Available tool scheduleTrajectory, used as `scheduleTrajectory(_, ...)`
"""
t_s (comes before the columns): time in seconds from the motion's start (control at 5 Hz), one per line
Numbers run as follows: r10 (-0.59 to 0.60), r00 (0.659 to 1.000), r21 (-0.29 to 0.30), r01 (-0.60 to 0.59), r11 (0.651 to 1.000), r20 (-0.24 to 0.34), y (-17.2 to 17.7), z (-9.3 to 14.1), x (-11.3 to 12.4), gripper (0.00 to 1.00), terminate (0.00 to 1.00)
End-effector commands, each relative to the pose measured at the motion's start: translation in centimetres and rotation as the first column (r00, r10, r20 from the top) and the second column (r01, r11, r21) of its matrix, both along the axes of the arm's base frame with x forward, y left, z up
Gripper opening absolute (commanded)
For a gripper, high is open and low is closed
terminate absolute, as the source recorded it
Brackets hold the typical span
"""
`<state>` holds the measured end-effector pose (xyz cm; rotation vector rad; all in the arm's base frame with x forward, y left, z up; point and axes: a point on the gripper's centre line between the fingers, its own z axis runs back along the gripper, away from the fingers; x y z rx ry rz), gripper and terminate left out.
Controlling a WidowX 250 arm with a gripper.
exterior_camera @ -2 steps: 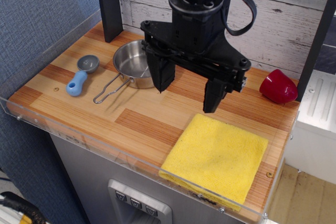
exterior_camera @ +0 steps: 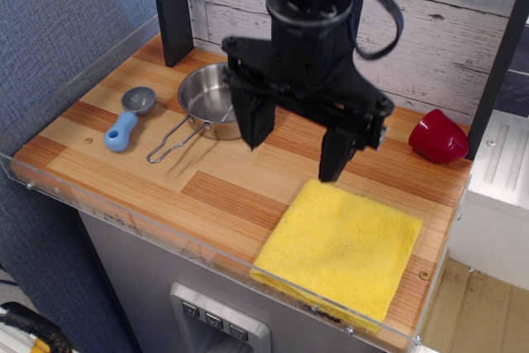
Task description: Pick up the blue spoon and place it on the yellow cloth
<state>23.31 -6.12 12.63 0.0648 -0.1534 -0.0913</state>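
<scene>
The blue spoon (exterior_camera: 126, 120) lies on the wooden table at the left, its light-blue handle toward the front and its round grey bowl toward the back. The yellow cloth (exterior_camera: 340, 247) lies flat at the front right. My black gripper (exterior_camera: 293, 155) hangs open and empty above the table's middle, just right of the pan. Its left finger (exterior_camera: 255, 126) and right finger (exterior_camera: 334, 159) stand wide apart. The right fingertip hangs behind the cloth's back edge. The spoon is far to the gripper's left.
A steel pan (exterior_camera: 211, 97) with a wire handle sits between spoon and gripper. A red bowl-like object (exterior_camera: 438, 136) lies at the back right. A dark post (exterior_camera: 172, 6) stands at the back left. A clear plastic rim (exterior_camera: 207, 250) edges the table.
The gripper has shifted very slightly; the objects have not moved.
</scene>
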Motion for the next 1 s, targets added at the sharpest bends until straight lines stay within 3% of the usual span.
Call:
scheduleTrajectory(0.0,-0.021,0.991,-0.029,0.025,0.999,0.131,1.6,1.3,3.8,1.00,0.00)
scheduleTrajectory(0.4,0.071,0.989,0.013,-0.073,0.997,0.133,9.2,0.9,2.9,1.00,0.00)
scheduleTrajectory(0.6,0.056,0.992,0.054,-0.063,0.997,0.113,12.0,0.1,2.3,1.00,0.00)
scheduleTrajectory(0.8,0.051,0.994,0.054,-0.056,0.997,0.102,13.7,-0.7,2.0,1.00,0.00)
